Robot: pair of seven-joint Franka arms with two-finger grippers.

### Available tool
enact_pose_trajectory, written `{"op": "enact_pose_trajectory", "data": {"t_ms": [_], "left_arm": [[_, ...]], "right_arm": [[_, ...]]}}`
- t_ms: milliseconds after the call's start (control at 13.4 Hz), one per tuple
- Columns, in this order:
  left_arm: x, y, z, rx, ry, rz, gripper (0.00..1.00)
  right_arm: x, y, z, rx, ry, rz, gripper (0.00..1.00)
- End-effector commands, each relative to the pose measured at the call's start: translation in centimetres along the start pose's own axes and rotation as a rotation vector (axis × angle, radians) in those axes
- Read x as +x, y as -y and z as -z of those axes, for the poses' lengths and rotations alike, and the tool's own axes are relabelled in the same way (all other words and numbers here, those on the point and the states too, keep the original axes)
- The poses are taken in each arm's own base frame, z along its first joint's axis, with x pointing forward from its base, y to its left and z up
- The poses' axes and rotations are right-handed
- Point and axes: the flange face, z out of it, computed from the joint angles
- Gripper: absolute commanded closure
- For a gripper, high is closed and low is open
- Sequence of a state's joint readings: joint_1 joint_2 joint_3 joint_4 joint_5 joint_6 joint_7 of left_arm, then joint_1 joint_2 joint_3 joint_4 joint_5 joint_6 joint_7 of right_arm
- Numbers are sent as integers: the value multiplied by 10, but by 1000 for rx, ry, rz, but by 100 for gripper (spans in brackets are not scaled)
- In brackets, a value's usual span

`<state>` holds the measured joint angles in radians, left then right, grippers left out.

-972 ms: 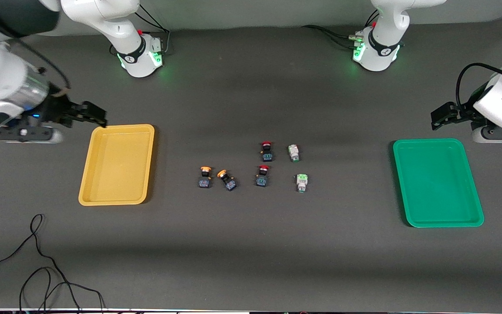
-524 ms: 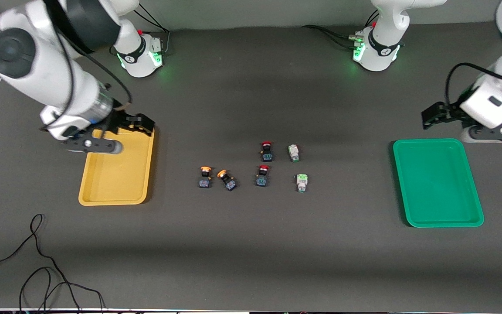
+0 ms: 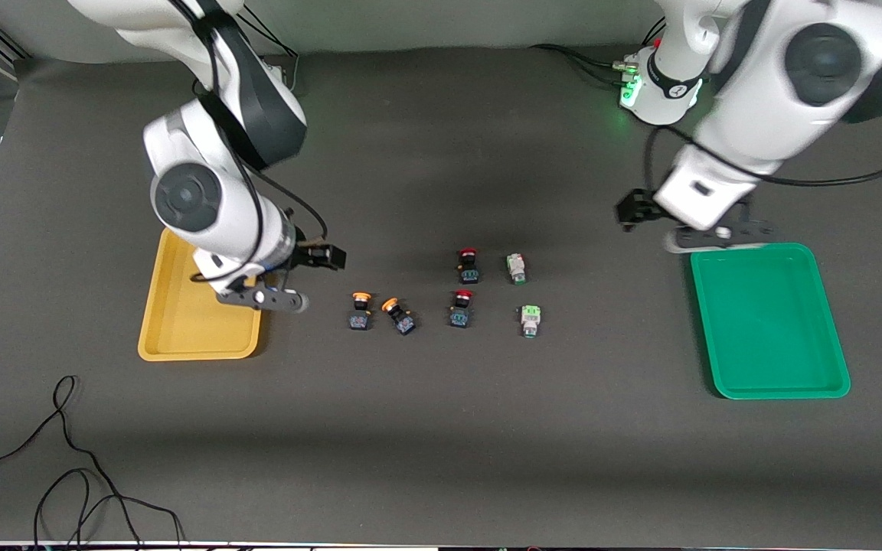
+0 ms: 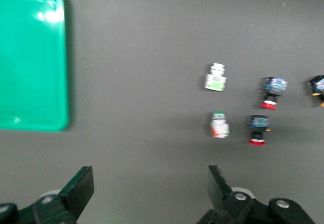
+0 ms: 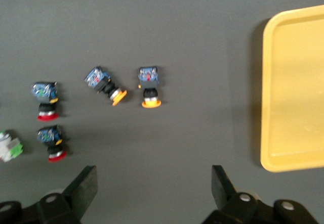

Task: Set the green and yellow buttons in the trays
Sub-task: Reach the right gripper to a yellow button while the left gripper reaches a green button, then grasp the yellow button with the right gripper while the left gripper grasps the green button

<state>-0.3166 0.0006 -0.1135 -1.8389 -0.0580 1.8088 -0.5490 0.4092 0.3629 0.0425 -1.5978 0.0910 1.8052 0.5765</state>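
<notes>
Yellow tray: the shallow yellow plastic tray [image 3: 181, 337] with rounded corners lies at the right arm's end of the dark desk [image 3: 441, 444]; what shows of its floor is bare.
Right end effector: the right end effector [image 3: 325, 257] hangs with fingers apart, holding nothing, over the desk between that tray and the buttons.
Yellow buttons: the two orange-yellow-capped black push buttons [image 3: 360, 310] [image 3: 399, 314] lie side by side on the desk, not yet moved.
Red buttons: two red-capped black switches [image 3: 468, 265] [image 3: 462, 308] lie mid-desk.
Green buttons: two pale green buttons on white bodies [image 3: 517, 268] [image 3: 530, 320] lie just beside the red ones.
Left end effector: the left end effector [image 3: 629, 211] is spread wide and empty, over bare desk.
Green tray: the shallow green plastic tray [image 3: 769, 321] is empty.
Progress: judged at the start; all four placements remain.
</notes>
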Motion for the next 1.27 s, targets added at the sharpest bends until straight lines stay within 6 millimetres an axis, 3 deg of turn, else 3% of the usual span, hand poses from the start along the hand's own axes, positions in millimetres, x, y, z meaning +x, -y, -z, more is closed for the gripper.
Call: {"op": "enact_pose_trajectory", "data": {"t_ms": [0, 224, 449, 598, 823, 1197], "left_arm": [[-33, -54, -13, -8, -13, 97, 0], [-58, -96, -29, -13, -14, 148, 0], [-58, -109, -57, 13, 4, 151, 0], [-53, -111, -96, 37, 19, 137, 0], [-55, -130, -172, 74, -3, 75, 0], [-51, -139, -265, 62, -14, 44, 0]], "right_arm": [[11, 3, -44, 22, -12, -33, 0], [7, 18, -100, 26, -35, -29, 0], [8, 29, -161, 17, -51, -27, 0], [15, 29, -186, 21, -64, -31, 0], [21, 29, -214, 19, -75, -25, 0], [34, 19, -249, 9, -111, -25, 0]]}}
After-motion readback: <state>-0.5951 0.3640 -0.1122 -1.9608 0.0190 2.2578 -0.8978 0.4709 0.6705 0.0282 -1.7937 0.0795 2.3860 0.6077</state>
